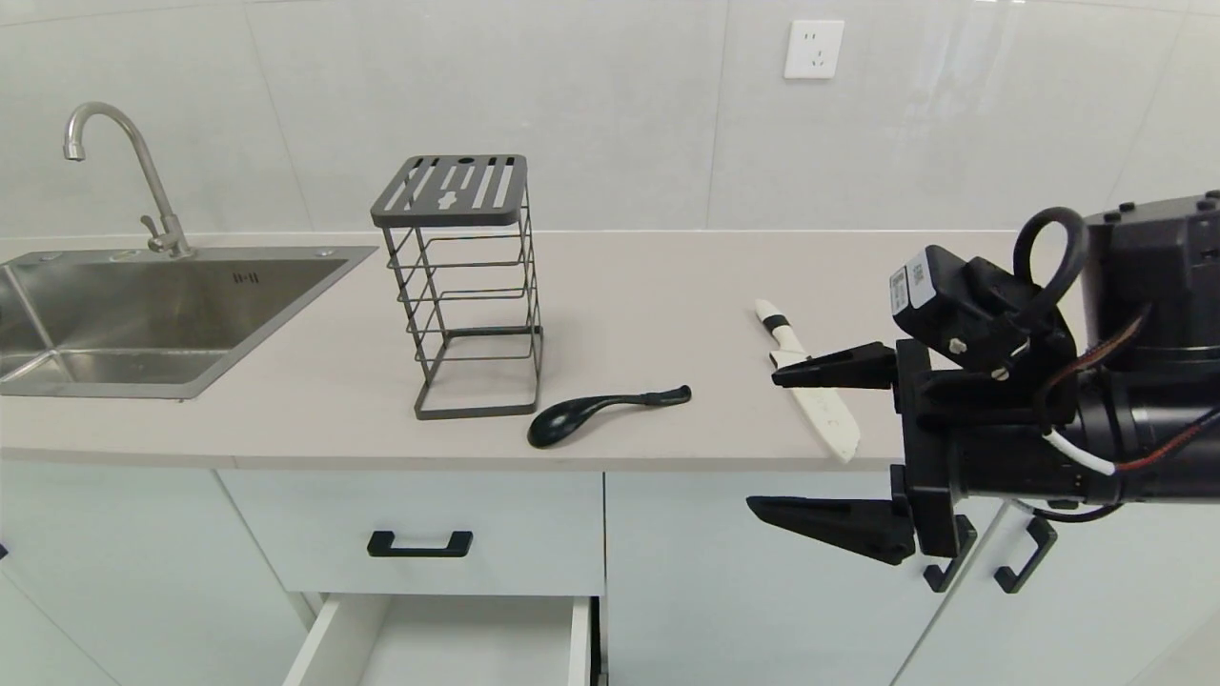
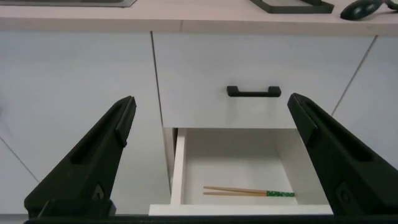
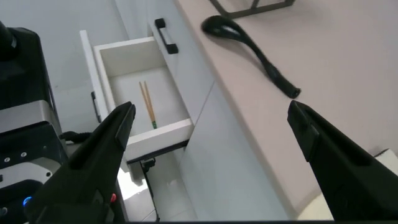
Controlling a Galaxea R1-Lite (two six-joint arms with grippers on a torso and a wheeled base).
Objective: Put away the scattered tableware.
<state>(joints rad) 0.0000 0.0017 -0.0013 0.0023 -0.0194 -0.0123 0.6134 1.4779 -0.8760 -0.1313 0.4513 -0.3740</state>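
1. Counter (image 1: 667, 286): pale, smooth, matte slab. A stainless steel sink (image 1: 143, 295) is let in at the left end, with a curved metal tap (image 1: 124, 162) behind it.
2. Rack (image 1: 462, 286): dark grey wire, tall and box-shaped, with a flat slotted plate on top. It stands upright on the counter to the right of the sink.
3. Spoon (image 1: 600, 412): glossy black, with a rounded bowl and a curved handle. It lies flat near the counter's front edge, bowl just beside the rack's foot.
4. Knife (image 1: 810, 386): white blade, white handle with one black band. It lies flat to the right of the spoon, apart from it, tip toward the front edge.
5. Right gripper (image 1: 767, 441): black wedge fingers spread wide, nothing between them, held in front of the counter edge. In the head view the upper finger crosses the knife; contact cannot be told.
6. Left gripper (image 2: 211, 102): fingers spread wide, gripping nothing, low and facing the cabinet front.
7. Drawer (image 2: 177, 168): white, standing open beneath a closed one with a black bar handle (image 2: 254, 92).
8. Both wrist views look into the drawer: a pair of wooden chopsticks (image 2: 245, 192) with green ends lies side by side on its floor. The head view takes in the drawer's inner part, the rack's top and most of the knife.
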